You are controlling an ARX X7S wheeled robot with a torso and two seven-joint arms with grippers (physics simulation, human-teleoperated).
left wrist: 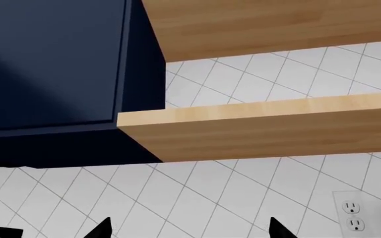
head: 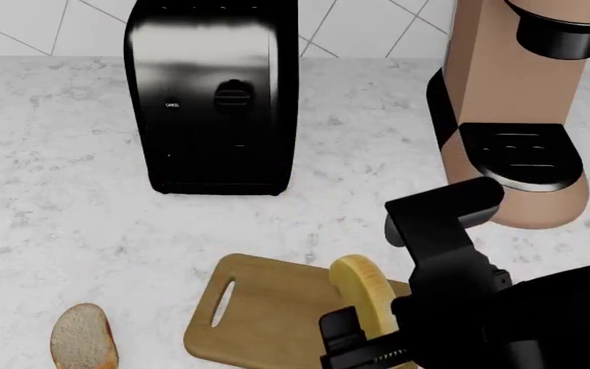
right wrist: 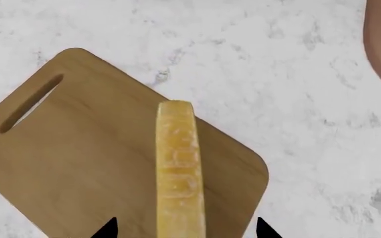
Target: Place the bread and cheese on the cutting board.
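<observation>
Cheese (right wrist: 179, 173), a smooth pale yellow half-round wedge, stands on edge over the cutting board (right wrist: 78, 163), between the fingertips of the right gripper (right wrist: 185, 229). The jaws sit apart on either side of it, and whether they press it cannot be told. It looks firm and fairly light, with a slick rind, so a hold across its flat faces near the middle seems safest. Standing on its thin edge, it may tip once let go. Just off the board's slotted end, the bread (head: 83, 337) lies on the marble counter (head: 59, 215), well clear of the cheese. Its crust looks rough and the crumb soft, so a gentle pinch across the crust would suit. Farther back stand a black toaster (head: 213, 96) and a tan coffee machine (head: 515, 115) against the tiled wall. The left gripper (left wrist: 187, 232) points at wooden shelves (left wrist: 263, 129), fingers spread and empty.
</observation>
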